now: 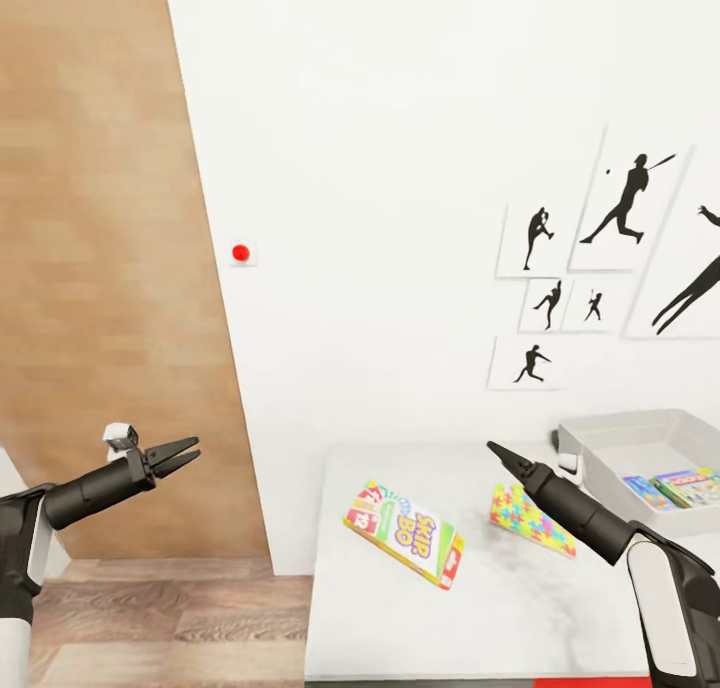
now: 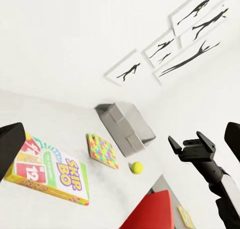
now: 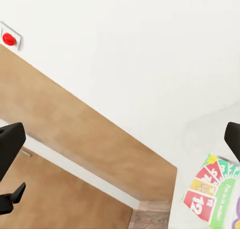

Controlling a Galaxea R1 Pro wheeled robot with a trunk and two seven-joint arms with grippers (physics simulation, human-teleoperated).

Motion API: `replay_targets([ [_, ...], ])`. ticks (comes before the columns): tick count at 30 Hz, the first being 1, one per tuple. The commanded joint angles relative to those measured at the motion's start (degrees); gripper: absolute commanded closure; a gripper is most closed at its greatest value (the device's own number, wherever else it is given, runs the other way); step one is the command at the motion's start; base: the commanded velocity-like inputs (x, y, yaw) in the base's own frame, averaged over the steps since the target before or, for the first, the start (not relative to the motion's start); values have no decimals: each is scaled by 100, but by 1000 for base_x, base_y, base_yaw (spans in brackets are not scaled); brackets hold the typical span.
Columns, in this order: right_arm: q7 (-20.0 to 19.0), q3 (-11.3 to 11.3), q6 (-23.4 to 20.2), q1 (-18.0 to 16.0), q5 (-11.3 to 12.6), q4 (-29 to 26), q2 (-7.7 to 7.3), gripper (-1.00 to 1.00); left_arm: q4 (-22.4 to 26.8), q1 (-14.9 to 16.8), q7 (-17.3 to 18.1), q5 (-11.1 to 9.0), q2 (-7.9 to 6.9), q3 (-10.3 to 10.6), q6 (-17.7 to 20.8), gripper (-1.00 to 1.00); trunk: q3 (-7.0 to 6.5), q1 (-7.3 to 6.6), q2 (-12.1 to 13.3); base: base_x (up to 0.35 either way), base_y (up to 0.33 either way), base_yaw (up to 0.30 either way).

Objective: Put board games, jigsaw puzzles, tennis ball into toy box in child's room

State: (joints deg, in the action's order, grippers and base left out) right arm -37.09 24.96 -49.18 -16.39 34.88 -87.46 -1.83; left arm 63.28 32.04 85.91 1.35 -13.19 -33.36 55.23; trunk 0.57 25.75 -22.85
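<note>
While toy box (image 1: 600, 438) holds two games, Skip-Bo game (image 1: 405, 533), jigsaw puzzle (image 1: 530, 518) and tennis ball (image 2: 136, 167) remain on surface (image 1: 500, 618); both grippers empty, left gripper (image 1: 185, 455) slightly apart, right gripper (image 1: 497, 452) apart.

A: Cut off by an edge?
B: Shallow light-grey open tray (image 1: 640, 438), running off the head view's right side; long pale grey-white desk top (image 1: 390, 608), lost at the bottom; largest black-silhouette wall picture (image 1: 690, 288), cropped right.

A: Hidden?
B: Multicoloured jigsaw-patterned square (image 1: 525, 516), partly behind the right arm.

A: Too small to tell?
B: Printed flat boxes (image 1: 672, 488) inside the tray; titles unreadable.
</note>
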Motion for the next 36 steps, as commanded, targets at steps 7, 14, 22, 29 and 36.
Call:
replay_targets([
  [7,-18,9,-31,-5,1,0,-2,-100,0,3,38,15,-9,-5,58,-100,-8,4,-7,137,110,-121],
  [14,-18,9,-31,-5,1,0,-9,-100,0,4,32,20,-37,-4,59,-100,-10,4,-7,193,39,-20],
  [22,2,8,-31,-5,1,0,-7,-100,0,4,42,14,-52,-4,58,-100,-10,4,-7,20,2,0],
  [29,536,-28,-43,0,-77,-8,50,-100,0,3,21,23,-52,-4,50,-100,-10,4,-7,1,0,0],
  [36,3316,-1544,-91,-32,-457,-133,98,-100,5,44,-979,48,-49,9,57,-100,-10,4,-7,0,0,0],
])
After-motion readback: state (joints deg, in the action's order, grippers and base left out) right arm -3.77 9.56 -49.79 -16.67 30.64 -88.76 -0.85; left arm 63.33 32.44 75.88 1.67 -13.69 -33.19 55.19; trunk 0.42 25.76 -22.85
